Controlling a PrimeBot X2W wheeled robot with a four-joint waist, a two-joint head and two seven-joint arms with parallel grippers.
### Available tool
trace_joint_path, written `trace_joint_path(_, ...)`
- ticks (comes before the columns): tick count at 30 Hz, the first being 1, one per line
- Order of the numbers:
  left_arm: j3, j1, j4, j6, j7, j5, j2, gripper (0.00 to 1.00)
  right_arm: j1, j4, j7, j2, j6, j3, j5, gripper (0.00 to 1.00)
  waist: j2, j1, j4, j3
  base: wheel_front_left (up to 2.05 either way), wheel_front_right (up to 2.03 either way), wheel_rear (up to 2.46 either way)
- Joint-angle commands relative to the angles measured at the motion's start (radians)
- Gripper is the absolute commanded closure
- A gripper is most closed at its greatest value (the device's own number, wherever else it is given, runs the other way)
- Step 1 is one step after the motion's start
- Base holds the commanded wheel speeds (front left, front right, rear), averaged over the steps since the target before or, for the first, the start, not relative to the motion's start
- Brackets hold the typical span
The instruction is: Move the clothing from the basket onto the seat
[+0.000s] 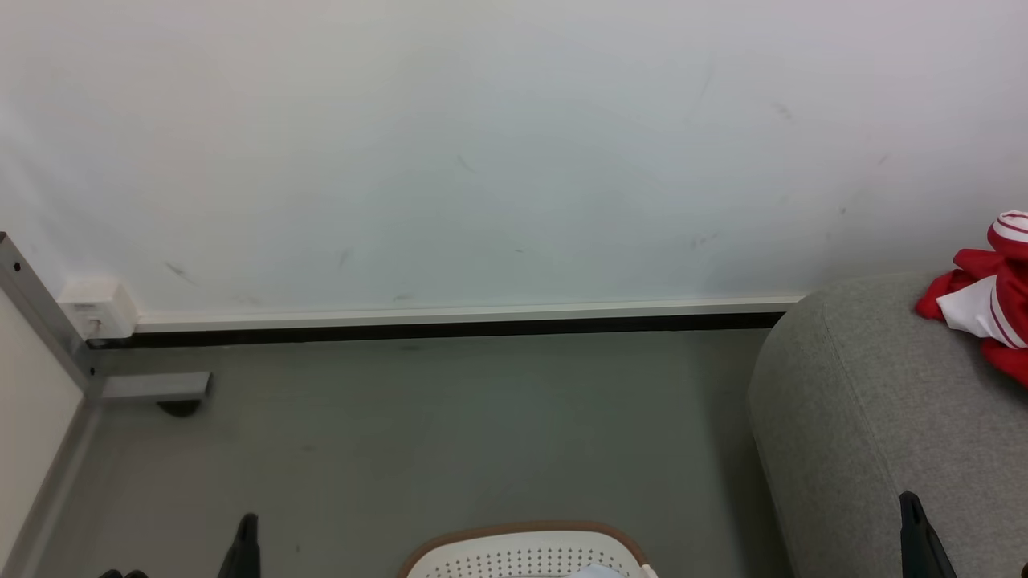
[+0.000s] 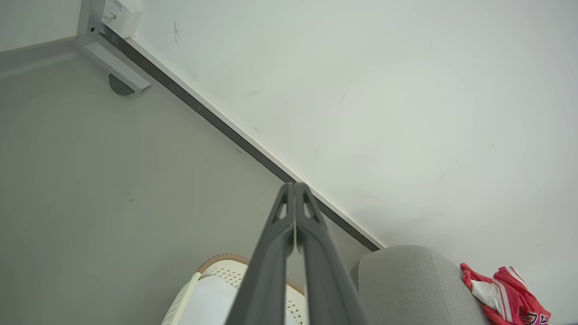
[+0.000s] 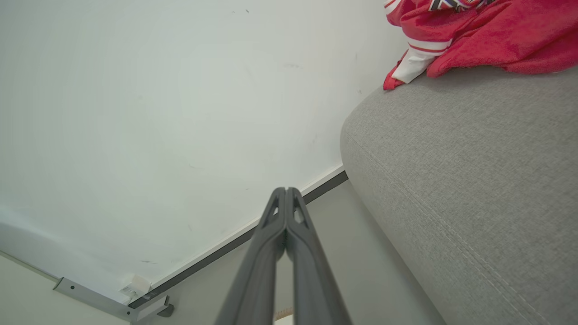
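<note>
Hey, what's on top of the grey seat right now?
A crumpled red jersey lies on the seat, near the wall. Whatever may lie beneath its folds is covered.

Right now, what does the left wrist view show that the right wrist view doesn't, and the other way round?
Of the two, the left wrist view has the left gripper, fingers shut, and the pale cloth lying in the white basket. The right wrist view has the right gripper, fingers shut, and a close look at the stitched seam down the seat's side. Both share the red jersey lying on the grey seat, the white wall socket and the dark baseboard.
</note>
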Motion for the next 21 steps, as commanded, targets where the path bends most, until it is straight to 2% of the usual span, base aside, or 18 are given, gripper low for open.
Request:
trace_joint_path(1, 0.013, -0.028, -0.007, -0.008, 0.008, -0.039, 0.002, 1.00, -0.025, -0.014, 0.009, -0.008, -0.001, -0.004, 0.037, 1.00, 0.0000, -0.0001, 0.001, 0.001, 0.00, 0.00, 0.00)
trace_joint_path(21, 0.053, -0.068, 0.002, -0.053, 0.072, -0.258, -0.024, 1.00, -0.060, -0.017, 0.073, -0.008, -0.001, -0.019, 0.292, 1.00, 0.0000, -0.0001, 0.007, 0.015, 0.00, 0.00, 0.00)
